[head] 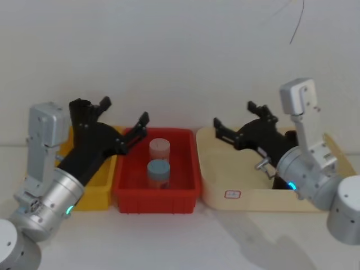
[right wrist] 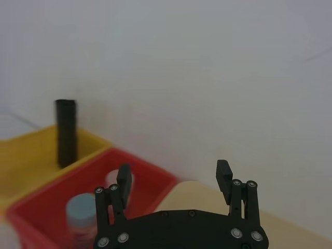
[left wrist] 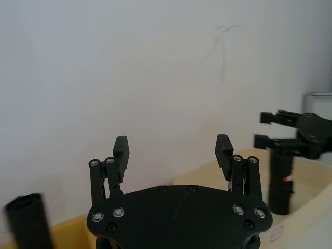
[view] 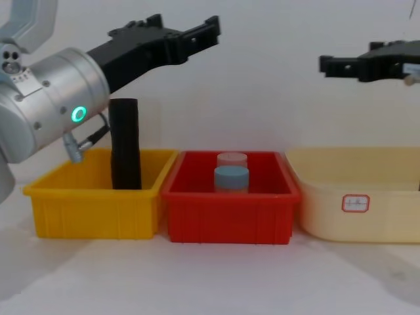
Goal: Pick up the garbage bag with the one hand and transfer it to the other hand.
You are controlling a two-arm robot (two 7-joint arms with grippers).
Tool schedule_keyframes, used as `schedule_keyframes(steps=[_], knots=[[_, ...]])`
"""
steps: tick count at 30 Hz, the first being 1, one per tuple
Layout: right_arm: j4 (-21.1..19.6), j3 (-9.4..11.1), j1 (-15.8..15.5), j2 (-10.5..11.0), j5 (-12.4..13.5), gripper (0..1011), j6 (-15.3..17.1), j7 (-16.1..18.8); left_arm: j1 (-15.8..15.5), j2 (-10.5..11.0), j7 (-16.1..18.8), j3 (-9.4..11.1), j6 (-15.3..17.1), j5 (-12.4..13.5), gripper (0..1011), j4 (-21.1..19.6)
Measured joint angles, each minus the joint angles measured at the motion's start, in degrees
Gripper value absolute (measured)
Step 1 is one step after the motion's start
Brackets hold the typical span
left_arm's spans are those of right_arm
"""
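Observation:
The garbage bag [left wrist: 280, 181], a black roll with a small red sticker, stands upright in the cream bin [head: 236, 197], just below and behind my right gripper in the left wrist view. My right gripper [head: 233, 114] hovers above that bin, open, fingers pointing left, holding nothing. Over the yellow bin [head: 95, 194] my left gripper [head: 125, 110] is raised and open, also holding nothing. A second black roll [view: 125, 144] with no sticker visible stands in the yellow bin under the left arm.
A red bin [view: 230, 213] sits between the yellow and cream bins and holds a blue-lidded jar [head: 158, 171] and a pink-lidded jar [head: 159, 147]. A white wall rises close behind the bins. Bare white table lies in front of them.

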Motion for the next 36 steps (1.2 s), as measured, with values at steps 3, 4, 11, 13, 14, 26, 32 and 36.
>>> schedule_keyframes(steps=[3, 4, 11, 13, 14, 26, 32, 36], knots=[[0.6, -1.3, 0.4, -0.2, 0.2, 1000, 0.0, 1.4, 0.9, 0.3, 1.7, -0.8, -0.2, 1.2, 1001, -0.7], [1.0, -2.1, 0.8, -0.3, 0.3, 1000, 0.1, 2.2, 1.4, 0.5, 2.6, -1.3, -0.3, 1.9, 1001, -1.1], [3.0, -5.1, 2.1, -0.8, 0.6, 1000, 0.6, 5.4, 3.4, 1.1, 6.4, -3.1, -0.4, 4.6, 1001, -2.5], [3.9, -6.2, 2.7, -1.1, 0.8, 1000, 0.8, 6.5, 4.1, 1.3, 7.8, -3.8, -0.4, 5.6, 1001, -2.9], [4.1, -6.4, 2.8, -1.2, 0.8, 1000, 0.9, 6.8, 4.6, 1.4, 8.8, -4.2, -0.4, 6.4, 1001, -3.2], [9.5, -10.4, 6.1, -2.8, 2.1, 1000, 2.6, 11.4, 8.2, 2.1, 15.9, -7.8, 0.0, 11.7, 1001, -5.0], [12.8, -11.3, 8.3, -3.8, 3.2, 1000, 3.7, 13.3, 9.7, 2.4, 18.5, -9.4, 0.2, 13.7, 1001, -5.5], [15.3, -11.8, 9.8, -4.5, 3.7, 1000, 4.0, 14.2, 10.4, 2.5, 19.7, -10.1, 0.2, 14.7, 1001, -5.8]])
